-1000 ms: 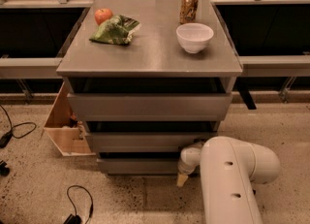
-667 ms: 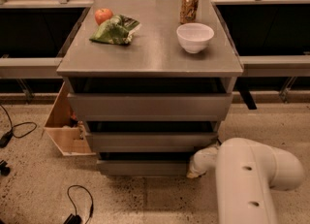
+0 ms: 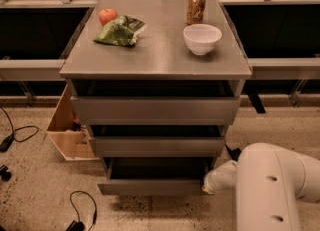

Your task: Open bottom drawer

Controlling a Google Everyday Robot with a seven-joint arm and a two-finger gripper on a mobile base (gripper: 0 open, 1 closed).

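Observation:
The grey metal cabinet (image 3: 155, 60) has three handleless drawers. The bottom drawer (image 3: 150, 187) is the lowest one. It stands pulled out toward me, with its dark inside showing behind the flat grey front. My gripper (image 3: 206, 189) is at the right end of that drawer front, low near the floor. Only its tip shows, past the white wrist (image 3: 222, 176). The thick white arm (image 3: 270, 190) fills the lower right. The two upper drawers (image 3: 155, 110) stick out only slightly.
On the cabinet top are an apple (image 3: 107, 15), a green bag (image 3: 120, 31), a can (image 3: 196, 7) and a white bowl (image 3: 202, 38). An open wooden box (image 3: 67, 130) stands at the cabinet's left. Cables (image 3: 82, 210) lie on the speckled floor. Dark shelves flank the cabinet.
The bottom drawer has slid out toward me. My arm has shifted right and back, and the gripper now sits at the drawer front's right end.

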